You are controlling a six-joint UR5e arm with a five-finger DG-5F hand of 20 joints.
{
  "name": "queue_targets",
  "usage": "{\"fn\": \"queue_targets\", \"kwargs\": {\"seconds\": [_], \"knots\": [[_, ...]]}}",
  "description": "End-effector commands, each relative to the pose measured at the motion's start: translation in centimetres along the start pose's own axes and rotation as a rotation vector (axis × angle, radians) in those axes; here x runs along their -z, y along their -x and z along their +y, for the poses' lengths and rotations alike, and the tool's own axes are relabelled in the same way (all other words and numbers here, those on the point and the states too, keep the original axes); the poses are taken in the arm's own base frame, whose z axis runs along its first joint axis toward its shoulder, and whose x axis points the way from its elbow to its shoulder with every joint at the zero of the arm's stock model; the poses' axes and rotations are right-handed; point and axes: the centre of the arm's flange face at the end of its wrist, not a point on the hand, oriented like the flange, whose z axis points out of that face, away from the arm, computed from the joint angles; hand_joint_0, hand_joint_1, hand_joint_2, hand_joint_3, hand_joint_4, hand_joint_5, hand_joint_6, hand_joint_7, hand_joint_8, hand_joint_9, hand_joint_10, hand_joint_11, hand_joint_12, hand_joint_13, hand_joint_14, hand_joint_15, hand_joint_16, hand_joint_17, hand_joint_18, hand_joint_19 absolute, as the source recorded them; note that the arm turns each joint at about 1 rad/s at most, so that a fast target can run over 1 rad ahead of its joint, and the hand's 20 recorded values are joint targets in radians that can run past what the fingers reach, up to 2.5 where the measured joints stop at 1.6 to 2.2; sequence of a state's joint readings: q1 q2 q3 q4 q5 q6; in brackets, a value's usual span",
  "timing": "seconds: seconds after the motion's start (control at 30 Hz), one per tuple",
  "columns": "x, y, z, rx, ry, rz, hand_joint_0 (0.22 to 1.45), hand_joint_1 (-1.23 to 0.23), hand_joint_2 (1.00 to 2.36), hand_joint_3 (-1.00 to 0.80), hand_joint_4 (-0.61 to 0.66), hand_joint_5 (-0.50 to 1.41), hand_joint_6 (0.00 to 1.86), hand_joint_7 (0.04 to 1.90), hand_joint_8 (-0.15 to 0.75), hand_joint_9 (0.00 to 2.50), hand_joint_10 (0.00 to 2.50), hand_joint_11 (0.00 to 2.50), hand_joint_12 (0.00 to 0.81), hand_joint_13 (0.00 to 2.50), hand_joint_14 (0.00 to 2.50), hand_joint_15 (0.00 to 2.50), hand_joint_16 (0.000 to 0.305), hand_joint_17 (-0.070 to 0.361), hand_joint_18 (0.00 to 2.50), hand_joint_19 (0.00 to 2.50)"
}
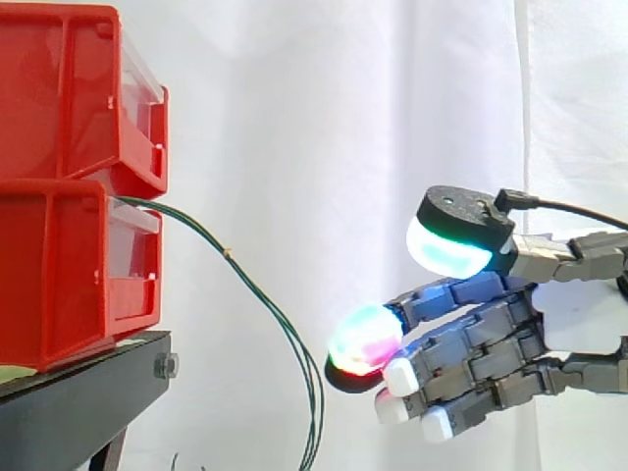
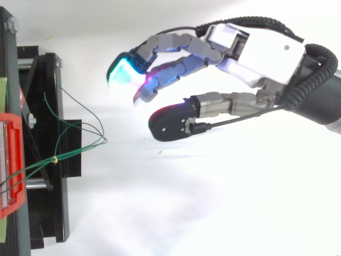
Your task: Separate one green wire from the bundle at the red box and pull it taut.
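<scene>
Finding: the thin green wire bundle (image 1: 228, 252) leaves the gap between the two stacked red plastic bins (image 1: 59, 275), arcs outward and hangs slack below the edge of the black metal stand (image 1: 88, 383). In the top view a small yellow tie (image 2: 55, 159) gathers the strands near the stand, and beyond it they fan into loose loops. That spread should make picking out one strand easier.

The grey jointed hand (image 2: 266, 53) is level with the hanging stretch, its fingers reaching toward the bins and its thumb spread apart from them. It is open and holds nothing. The glowing fingertips (image 1: 363, 339) are near the wires but apart from them, so the pose reads as an approach to a pinch.

Surroundings: a plain white curtain (image 1: 294, 98) behind and a white surface (image 2: 186, 202) beneath.
</scene>
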State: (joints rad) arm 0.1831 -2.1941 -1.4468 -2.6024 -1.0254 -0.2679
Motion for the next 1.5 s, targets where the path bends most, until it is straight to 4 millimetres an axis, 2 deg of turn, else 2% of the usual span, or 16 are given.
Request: {"fn": "queue_targets", "kwargs": {"seconds": [0.0, 0.27, 0.3, 0.47, 0.7, 0.87, 1.1, 1.2, 1.23, 1.47], "knots": [[-0.3, -0.5, 0.4, -0.01, -0.038, 0.029, 0.58, -0.57, 1.0, -0.46, 0.28, -0.17, 0.5, 0.82, 0.288, 0.84, 0.01, 0.4, 0.317, 0.66, 0.01, 0.28, 0.042, 0.095, 0.62, 0.37], [-1.0, -1.4, 0.7, -0.042, 0.018, 0.012, 0.58, -0.57, 1.0, -0.46, 0.28, -0.17, 0.5, 0.82, 0.286, 0.83, 0.01, 0.39, 0.313, 0.66, 0.01, 0.28, 0.042, 0.095, 0.62, 0.38], [-1.3, -1.8, 0.1, -0.047, 0.028, 0.009, 0.58, -0.57, 1.0, -0.46, 0.28, -0.17, 0.5, 0.82, 0.288, 0.83, 0.01, 0.4, 0.314, 0.66, 0.01, 0.28, 0.042, 0.095, 0.62, 0.38], [-1.8, -3.0, -0.6, -0.057, 0.049, 0.01, 0.58, -0.57, 1.0, -0.46, 0.29, -0.17, 0.5, 0.82, 0.288, 0.84, 0.01, 0.39, 0.313, 0.67, 0.01, 0.28, 0.042, 0.095, 0.63, 0.38], [-1.8, -3.1, -0.5, -0.06, 0.053, 0.001, 0.58, -0.57, 1.0, -0.46, 0.29, -0.17, 0.5, 0.82, 0.288, 0.85, 0.01, 0.39, 0.313, 0.68, 0.01, 0.28, 0.042, 0.095, 0.63, 0.39], [-2.0, -4.0, -2.6, -0.076, 0.048, 0.006, 0.59, -0.56, 1.0, -0.46, 0.29, -0.17, 0.5, 0.82, 0.289, 0.85, 0.01, 0.39, 0.312, 0.69, 0.01, 0.28, 0.042, 0.095, 0.64, 0.39], [-2.4, -4.1, -2.1, -0.087, 0.06, 0.007, 0.59, -0.56, 1.0, -0.46, 0.29, -0.17, 0.5, 0.82, 0.288, 0.86, 0.01, 0.39, 0.311, 0.69, 0.01, 0.28, 0.042, 0.095, 0.64, 0.39], [-3.1, -5.1, -3.3, -0.101, 0.075, 0.028, 0.59, -0.56, 1.0, -0.46, 0.29, -0.17, 0.5, 0.82, 0.29, 0.85, 0.01, 0.4, 0.31, 0.69, 0.01, 0.28, 0.042, 0.095, 0.64, 0.39], [-3.4, -5.6, -4.2, -0.106, 0.074, 0.033, 0.59, -0.56, 1.0, -0.46, 0.29, -0.17, 0.5, 0.82, 0.291, 0.85, 0.01, 0.39, 0.311, 0.69, 0.01, 0.29, 0.042, 0.095, 0.64, 0.39], [-4.7, -6.1, -2.3, -0.132, 0.106, 0.037, 0.59, -0.56, 1.0, -0.46, 0.29, -0.17, 0.5, 0.83, 0.288, 0.85, 0.01, 0.39, 0.31, 0.69, 0.01, 0.28, 0.042, 0.095, 0.64, 0.39]]}}
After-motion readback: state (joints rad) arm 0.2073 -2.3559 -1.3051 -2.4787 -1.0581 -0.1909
